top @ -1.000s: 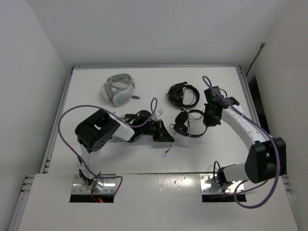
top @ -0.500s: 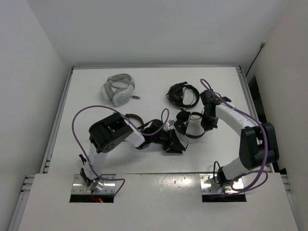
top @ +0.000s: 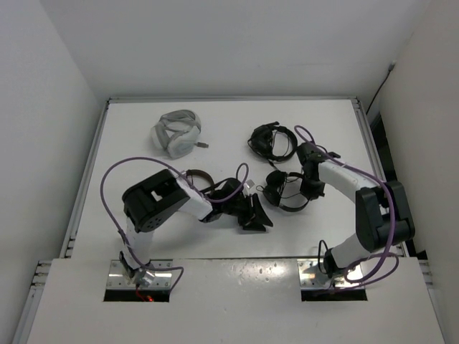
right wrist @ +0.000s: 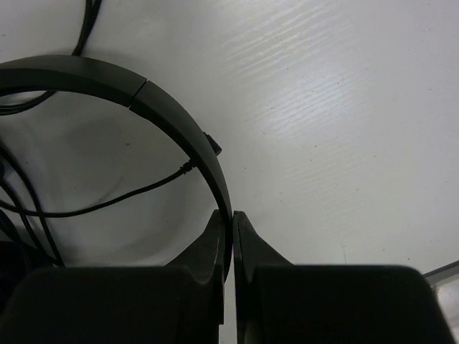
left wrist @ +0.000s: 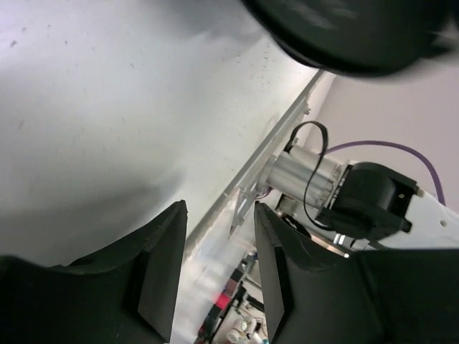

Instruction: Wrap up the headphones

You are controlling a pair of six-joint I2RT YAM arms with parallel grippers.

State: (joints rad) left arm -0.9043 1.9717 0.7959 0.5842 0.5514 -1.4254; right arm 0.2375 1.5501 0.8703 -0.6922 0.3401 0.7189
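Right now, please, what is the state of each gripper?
Left gripper: open, holding nothing.
Right gripper: closed on the headphones.

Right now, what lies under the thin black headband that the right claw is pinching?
Under the headband you can see white table and a thin black cable. The right gripper covers whatever lies below the pinched spot.
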